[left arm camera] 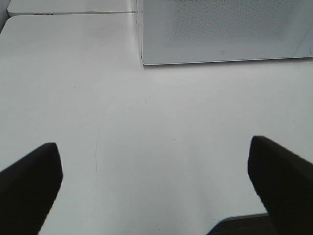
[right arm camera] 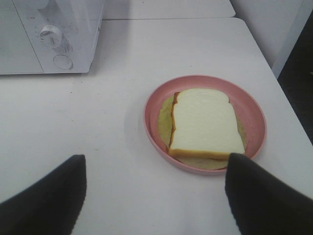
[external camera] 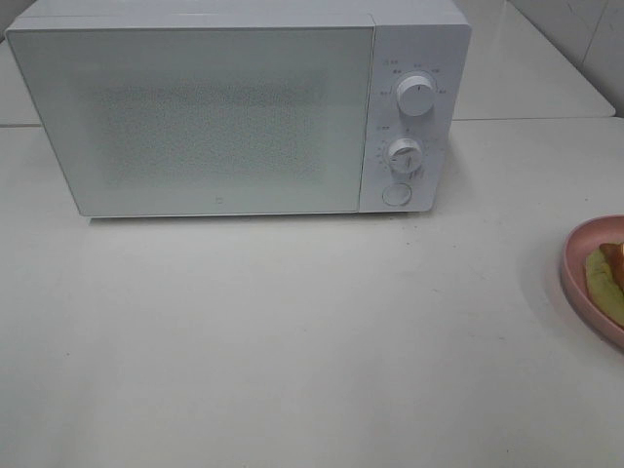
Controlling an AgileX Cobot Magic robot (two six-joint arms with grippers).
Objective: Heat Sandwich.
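The sandwich [right arm camera: 208,125] lay on a pink plate [right arm camera: 252,105] near the counter's [external camera: 292,341] right edge, well apart from the microwave [external camera: 214,117], whose door was closed. The left tool [left arm camera: 156,186] had its fingers spread as wide as they go over bare counter in front of the microwave, holding nothing; the right tool [right arm camera: 154,196] was also wide open and empty, short of the plate's near rim. Nothing of the task looked started: the door was still to be opened and the sandwich still to be carried across. The likeliest trouble seemed to be the plate's place: it sat close to the right edge, with the floor showing just beyond, so a nudge from the right tool could push it toward the drop. A grip on the plate's low rim could slip or tip it, and the top slice of bread, lying loose on the filling, could slide off if the plate tilted. The door, once swung out, could sweep into the left tool. Room was otherwise generous: the stretch of counter between microwave and plate was bare, and so was the area ahead of the left tool.
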